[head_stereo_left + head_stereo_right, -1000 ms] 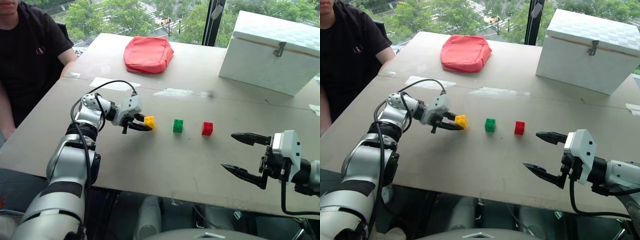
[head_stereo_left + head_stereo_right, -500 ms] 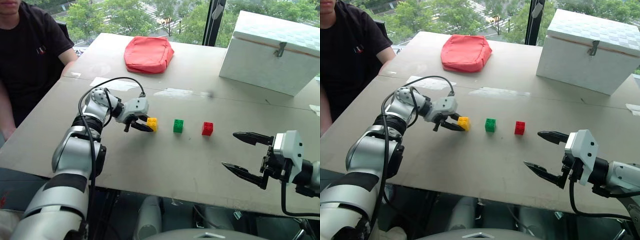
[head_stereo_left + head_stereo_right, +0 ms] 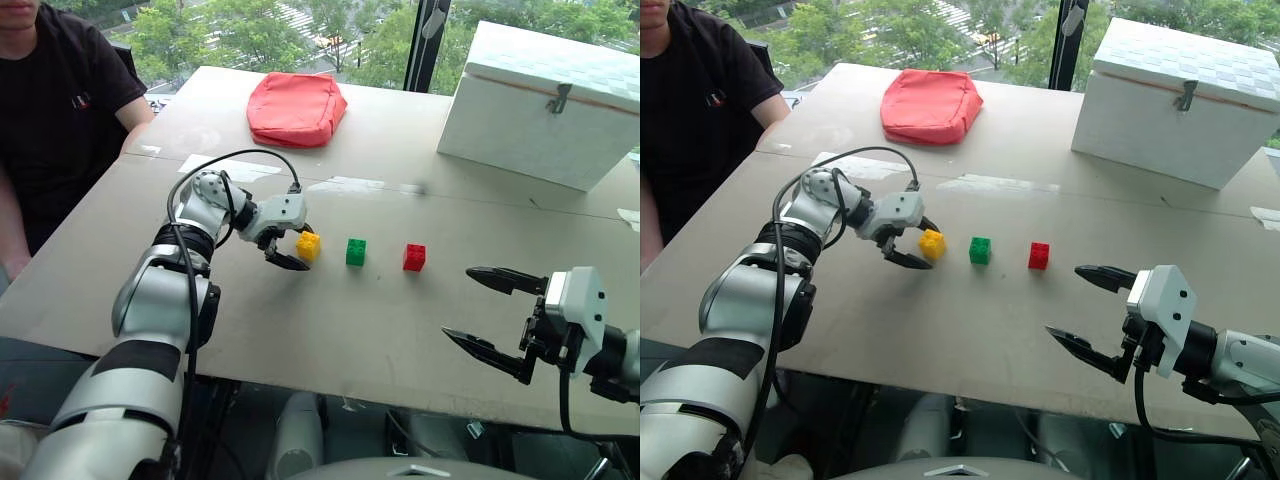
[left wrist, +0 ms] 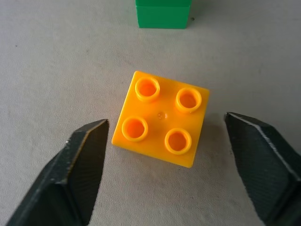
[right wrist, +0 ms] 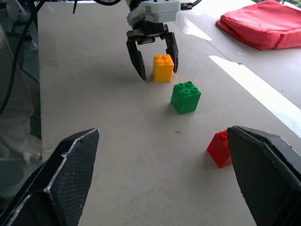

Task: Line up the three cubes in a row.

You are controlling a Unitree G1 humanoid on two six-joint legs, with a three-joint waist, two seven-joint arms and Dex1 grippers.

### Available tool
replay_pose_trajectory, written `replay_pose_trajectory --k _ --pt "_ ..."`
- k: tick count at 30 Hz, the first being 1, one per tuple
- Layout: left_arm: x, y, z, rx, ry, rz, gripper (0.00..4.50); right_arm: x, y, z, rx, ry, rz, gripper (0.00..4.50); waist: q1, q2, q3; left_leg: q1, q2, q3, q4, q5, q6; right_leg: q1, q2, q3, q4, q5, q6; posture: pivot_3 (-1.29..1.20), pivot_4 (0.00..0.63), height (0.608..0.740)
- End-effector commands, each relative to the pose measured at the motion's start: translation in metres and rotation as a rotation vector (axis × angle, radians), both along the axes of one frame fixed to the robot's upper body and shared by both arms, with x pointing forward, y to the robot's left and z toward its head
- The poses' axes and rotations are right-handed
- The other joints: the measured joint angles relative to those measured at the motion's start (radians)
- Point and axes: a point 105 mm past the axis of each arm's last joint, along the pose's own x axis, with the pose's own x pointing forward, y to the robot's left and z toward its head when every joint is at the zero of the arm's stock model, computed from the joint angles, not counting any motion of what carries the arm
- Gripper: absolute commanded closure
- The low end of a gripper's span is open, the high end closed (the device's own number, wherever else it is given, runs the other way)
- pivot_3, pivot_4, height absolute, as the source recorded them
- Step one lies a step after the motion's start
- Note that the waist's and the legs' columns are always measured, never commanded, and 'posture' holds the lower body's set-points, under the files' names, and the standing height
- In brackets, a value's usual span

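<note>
Three studded cubes stand on the grey table (image 3: 330, 330) in a line running left to right: yellow (image 3: 308, 246), green (image 3: 356, 252) and red (image 3: 414, 257), with small gaps between them. My left gripper (image 3: 302, 248) is open, and its fingers straddle the yellow cube (image 4: 161, 117), which rests on the table slightly turned, with a gap at each side. The green cube (image 4: 163, 13) is just beyond it. Near the table's front right, well short of the red cube (image 5: 220, 149), my right gripper (image 3: 458, 302) hangs wide open and empty.
A red pouch (image 3: 296, 108) lies at the back of the table and a big white box (image 3: 545, 105) with a latch stands at the back right. A person in a black shirt (image 3: 55, 110) sits at the table's left side.
My left gripper has opened and let go of the yellow cube, which now rests on the table a little closer to the green one. The right gripper has stayed still.
</note>
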Motion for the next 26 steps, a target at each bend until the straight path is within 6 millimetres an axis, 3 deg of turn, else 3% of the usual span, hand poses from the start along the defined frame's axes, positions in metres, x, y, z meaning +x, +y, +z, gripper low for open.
replay_pose_trajectory --k 1,7,16,26 --pt "0.003 0.014 0.025 -0.091 -0.020 0.061 0.03 -0.002 -0.001 0.008 -0.003 -0.039 -0.021 0.00 -0.001 0.000 0.000 0.000 0.000 0.000 0.000 0.000 0.000 0.000 0.000 0.000 0.000 0.000 0.000 0.00 0.150 0.740" --pt "-0.008 0.055 0.041 -0.290 -0.017 0.231 0.03 0.005 -0.015 0.007 -0.008 -0.021 -0.108 0.00 -0.007 0.000 0.000 0.000 0.000 -0.003 0.000 0.000 0.000 0.000 0.000 0.000 0.000 0.000 0.000 0.00 0.150 0.740" --pt "-0.099 0.097 0.016 -0.529 -0.031 0.662 0.03 0.004 -0.050 0.001 -0.044 0.034 -0.188 0.00 -0.022 0.000 -0.001 0.003 0.002 -0.004 -0.002 0.000 0.000 0.001 -0.002 0.001 0.001 0.000 0.000 0.00 0.150 0.740" --pt "-0.165 0.122 -0.010 -0.537 -0.020 0.957 0.03 -0.006 -0.091 -0.014 -0.093 0.118 -0.277 0.00 -0.003 0.003 -0.005 0.006 0.002 -0.003 -0.002 -0.003 -0.005 0.002 -0.007 0.000 -0.001 -0.003 -0.004 0.00 0.150 0.740"
